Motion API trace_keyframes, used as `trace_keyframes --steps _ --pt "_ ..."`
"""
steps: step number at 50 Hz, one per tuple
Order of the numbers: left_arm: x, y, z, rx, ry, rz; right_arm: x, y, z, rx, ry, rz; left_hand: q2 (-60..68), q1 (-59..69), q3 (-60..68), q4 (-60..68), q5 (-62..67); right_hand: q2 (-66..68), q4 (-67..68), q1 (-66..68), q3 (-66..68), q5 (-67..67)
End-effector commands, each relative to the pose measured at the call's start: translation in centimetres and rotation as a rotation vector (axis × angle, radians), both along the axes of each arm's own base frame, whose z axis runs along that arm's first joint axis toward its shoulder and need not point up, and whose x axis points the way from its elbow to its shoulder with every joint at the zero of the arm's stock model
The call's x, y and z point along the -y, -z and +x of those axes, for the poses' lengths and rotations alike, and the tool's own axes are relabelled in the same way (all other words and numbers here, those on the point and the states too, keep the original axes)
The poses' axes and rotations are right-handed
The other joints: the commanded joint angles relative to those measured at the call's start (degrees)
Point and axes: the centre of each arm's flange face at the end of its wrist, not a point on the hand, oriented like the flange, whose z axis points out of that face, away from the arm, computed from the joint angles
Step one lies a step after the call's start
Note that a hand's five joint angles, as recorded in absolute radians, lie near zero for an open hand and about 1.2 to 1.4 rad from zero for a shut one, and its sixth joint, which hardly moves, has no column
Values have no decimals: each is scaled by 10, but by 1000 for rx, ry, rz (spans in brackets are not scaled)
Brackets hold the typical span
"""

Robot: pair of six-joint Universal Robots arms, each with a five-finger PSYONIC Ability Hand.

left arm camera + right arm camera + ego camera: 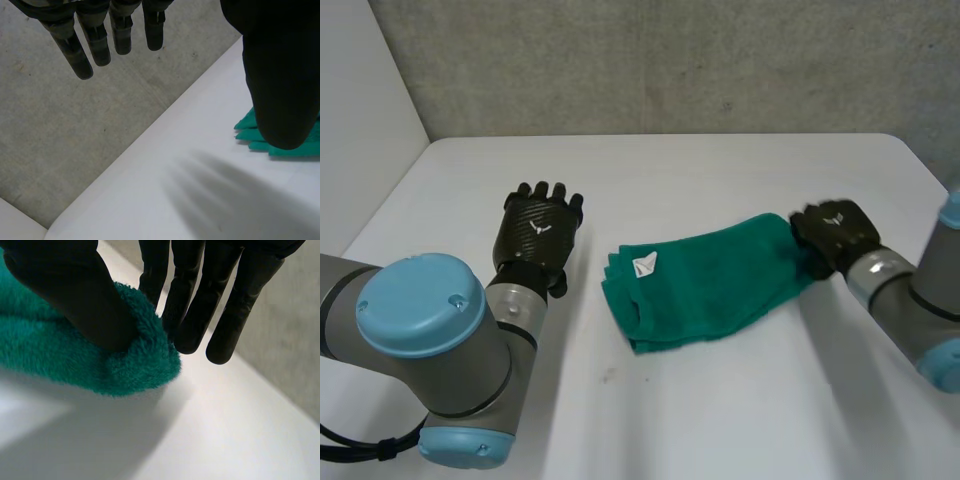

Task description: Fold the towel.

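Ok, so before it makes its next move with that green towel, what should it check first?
1. Towel lies wholly on the table: no, its right end is lifted.
2. Towel is already folded over, with layers stacked at its left end: ok.
3. Right hand is at the towel's right end: ok.
4. Right hand has a firm hold on that end: ok.
5. Left hand is open and apart from the towel: ok.
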Motion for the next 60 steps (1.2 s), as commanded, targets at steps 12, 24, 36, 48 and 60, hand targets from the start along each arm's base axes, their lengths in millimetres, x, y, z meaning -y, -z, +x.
trace_keyframes --steps 12,24,36,48,60 --pt "-3 -6 -6 -13 18 -17 -141 27 156 -165 -665 -91 -15 -17 -20 -16 -22 -184 -199 -56 -193 -170" --pt "-7 -25 -47 -149 111 -37 -86 -35 108 -4 -325 -92 4 2 -2 3 -3 -566 -581 -438 -575 -552" --pt "-8 21 -67 -205 93 327 -53 -3 89 121 -272 242 7 5 2 6 0 -566 -581 -438 -575 -552" --pt "-12 60 -49 -142 11 475 -31 27 98 75 -252 330 5 3 0 4 -2 -566 -581 -438 -575 -552" --pt "-12 25 -49 -189 35 411 -30 -40 96 125 -248 174 0 -2 -5 -1 -7 -566 -581 -438 -575 -552"
